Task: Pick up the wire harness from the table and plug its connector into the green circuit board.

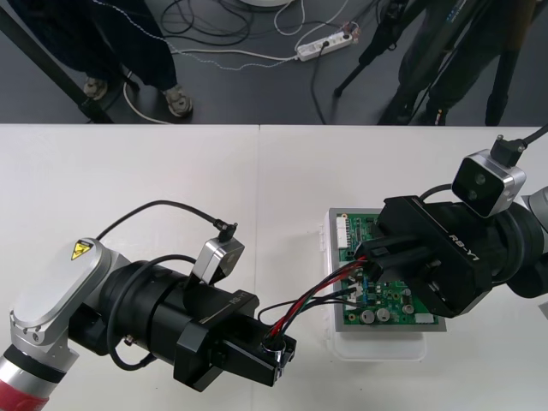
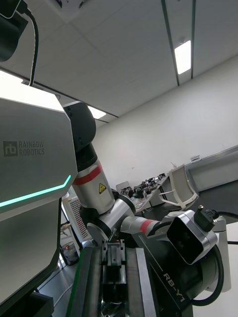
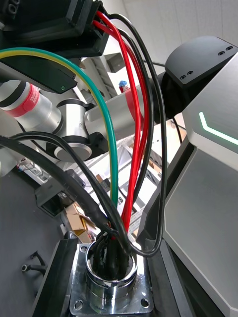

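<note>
Front view gives us both ends: left gripper [image 1: 272, 353] fingers closed on the harness [image 1: 318, 295] socket [image 1: 276, 348], right gripper [image 1: 368, 255] fingers pinching the plug end over the green board [image 1: 390, 306]. Left wrist view adds the flange close-up, btwn the fingers. Wires stretch diagonally, socket near-left, plug far-right, off the table [image 1: 171, 171].

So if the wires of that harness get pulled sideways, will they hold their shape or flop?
Likely floppy: the wires bow in loose curves between the left gripper and the right gripper over the board. The metal socket probably carries most of the weight, so that end would drop if released. Its flange should keep it from rolling.
</note>
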